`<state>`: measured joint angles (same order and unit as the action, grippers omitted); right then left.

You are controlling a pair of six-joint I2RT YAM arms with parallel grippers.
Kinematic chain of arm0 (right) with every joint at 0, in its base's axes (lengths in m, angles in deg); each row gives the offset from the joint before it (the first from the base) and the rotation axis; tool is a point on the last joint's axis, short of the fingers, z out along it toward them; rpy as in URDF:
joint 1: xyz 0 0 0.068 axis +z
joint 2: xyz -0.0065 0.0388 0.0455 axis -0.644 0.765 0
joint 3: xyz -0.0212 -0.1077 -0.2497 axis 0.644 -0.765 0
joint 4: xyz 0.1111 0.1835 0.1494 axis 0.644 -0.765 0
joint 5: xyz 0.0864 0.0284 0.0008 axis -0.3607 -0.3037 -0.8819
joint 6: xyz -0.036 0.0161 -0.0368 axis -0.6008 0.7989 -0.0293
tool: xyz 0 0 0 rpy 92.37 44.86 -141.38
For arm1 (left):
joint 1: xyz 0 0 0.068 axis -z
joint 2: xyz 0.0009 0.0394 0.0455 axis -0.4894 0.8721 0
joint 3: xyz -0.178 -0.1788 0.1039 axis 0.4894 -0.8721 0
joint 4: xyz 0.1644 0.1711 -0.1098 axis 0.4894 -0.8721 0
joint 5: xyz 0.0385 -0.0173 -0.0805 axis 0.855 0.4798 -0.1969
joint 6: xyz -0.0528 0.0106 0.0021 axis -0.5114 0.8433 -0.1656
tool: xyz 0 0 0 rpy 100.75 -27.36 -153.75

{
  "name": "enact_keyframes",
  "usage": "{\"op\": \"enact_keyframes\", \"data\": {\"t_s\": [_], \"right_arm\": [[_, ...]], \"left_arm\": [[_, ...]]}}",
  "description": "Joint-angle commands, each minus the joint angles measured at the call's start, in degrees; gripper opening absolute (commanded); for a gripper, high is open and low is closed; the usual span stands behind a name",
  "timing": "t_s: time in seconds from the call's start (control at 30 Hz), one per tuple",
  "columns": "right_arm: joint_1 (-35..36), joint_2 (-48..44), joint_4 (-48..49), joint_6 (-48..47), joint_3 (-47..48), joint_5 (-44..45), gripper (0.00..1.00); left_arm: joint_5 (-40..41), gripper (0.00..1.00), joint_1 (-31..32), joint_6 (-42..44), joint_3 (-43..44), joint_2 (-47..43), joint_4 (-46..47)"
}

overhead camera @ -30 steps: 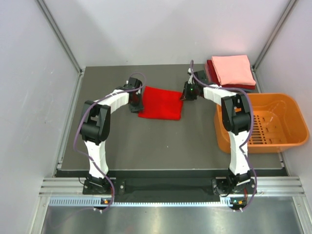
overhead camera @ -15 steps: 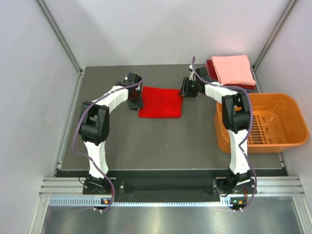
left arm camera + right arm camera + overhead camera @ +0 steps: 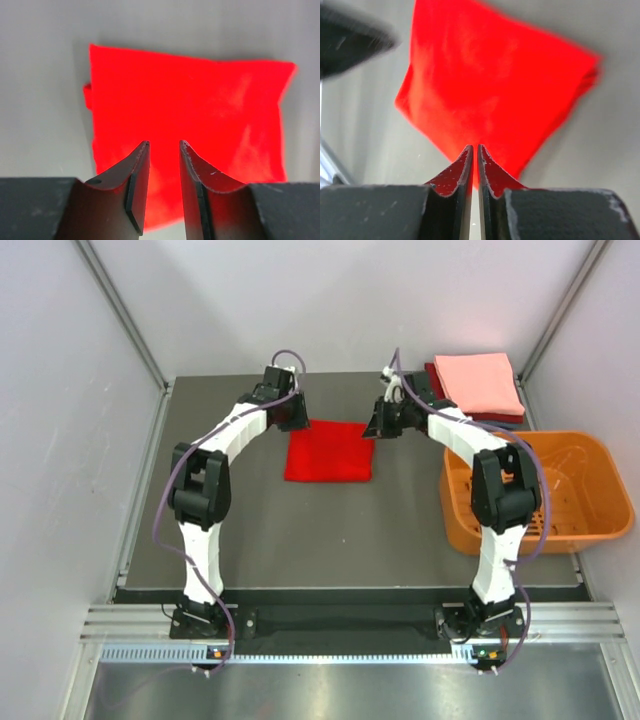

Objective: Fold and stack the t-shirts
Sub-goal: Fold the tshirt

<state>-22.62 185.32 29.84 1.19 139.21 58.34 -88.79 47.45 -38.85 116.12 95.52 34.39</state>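
A bright red t-shirt (image 3: 328,452) lies folded into a flat square on the dark table, left of centre. My left gripper (image 3: 295,412) hovers at its far left corner. In the left wrist view this gripper (image 3: 163,145) is open by a narrow gap above the red t-shirt (image 3: 190,110), with nothing between the fingers. My right gripper (image 3: 378,422) is at the far right corner. In the right wrist view that gripper (image 3: 474,148) is shut and empty, with the red t-shirt (image 3: 490,85) just beyond its tips. A stack of folded t-shirts (image 3: 478,383), salmon-pink on dark red, sits at the back right.
An orange plastic basket (image 3: 590,455) stands at the right edge of the table, beside the right arm's elbow. Grey walls close in the table at the left, back and right.
My left gripper has moved from the shirt's left edge back to its far left corner. The right gripper has stayed near the far right corner. The red shirt lies a little squarer.
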Motion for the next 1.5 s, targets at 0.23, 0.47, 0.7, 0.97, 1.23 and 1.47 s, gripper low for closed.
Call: {"op": "enact_keyframes", "data": {"t_s": [0.23,0.47,0.7,0.97,1.23,1.47], "right_arm": [[1.07,6.97,5.74,-3.10,-12.47,-1.26,0.03],[2.47,-0.15,3.21,-3.36,-10.37,-0.91,0.03],[6.69,1.77,2.76,-0.20,-0.28,-5.03,0.06],[7.58,15.47,6.21,2.88,4.65,-9.34,0.10],[6.61,15.06,1.97,-0.55,8.71,-5.92,0.09],[4.68,4.69,1.97,1.47,6.52,0.65,0.36]], "left_arm": [[7.72,0.35,-3.56,2.73,4.95,12.87,3.76],[6.76,0.35,-3.91,3.25,4.33,11.91,4.55],[9.73,0.36,-3.91,3.08,8.20,8.23,0.33],[16.77,0.37,-4.18,2.73,11.63,6.64,-7.12],[2.73,0.43,-4.27,-0.52,2.61,-3.28,-10.75],[-2.04,0.46,-3.30,-2.11,-17.80,-11.12,-0.73]]}}
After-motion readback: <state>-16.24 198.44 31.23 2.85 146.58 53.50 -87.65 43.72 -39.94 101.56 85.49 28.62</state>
